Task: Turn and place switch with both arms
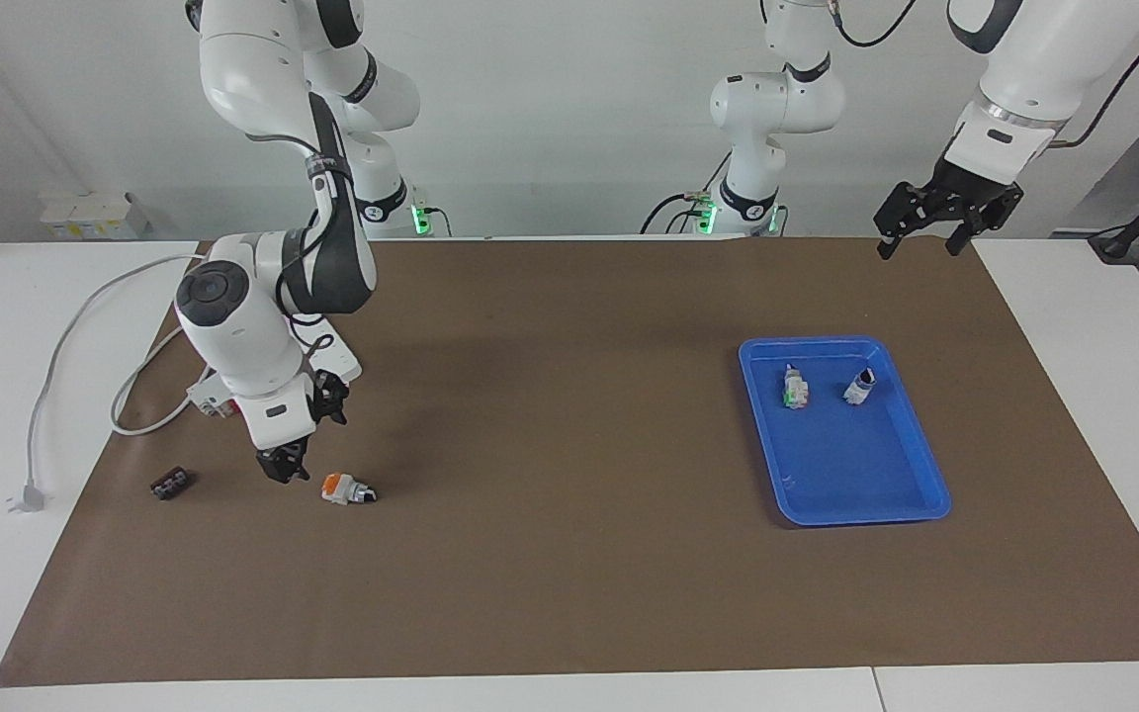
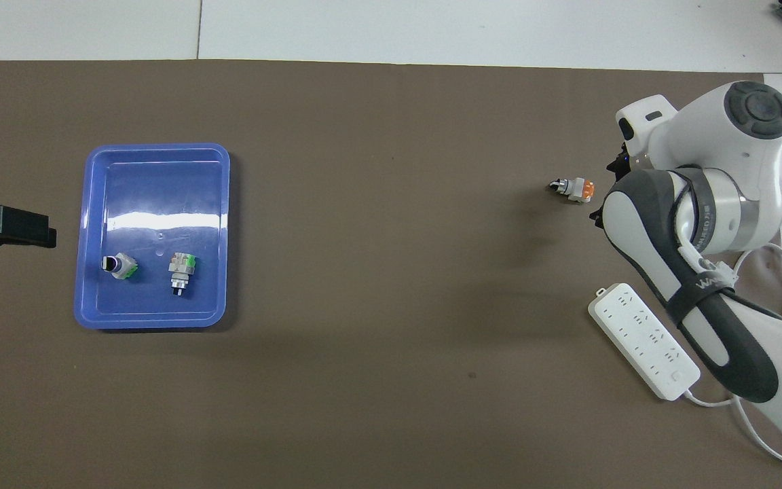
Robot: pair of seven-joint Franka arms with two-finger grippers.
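Rotary switch (image 1: 346, 489) lying on its side on the brown mat (image 1: 569, 593), toward the right arm's end of the table. Small white body, orange-red block at one end, black-silver knob at the other. Long axis runs roughly along the table's length: orange end points toward the right arm's end, knob toward the table middle. In the overhead view (image 2: 573, 189) the same pose shows. Nothing touching it, not in any gripper.
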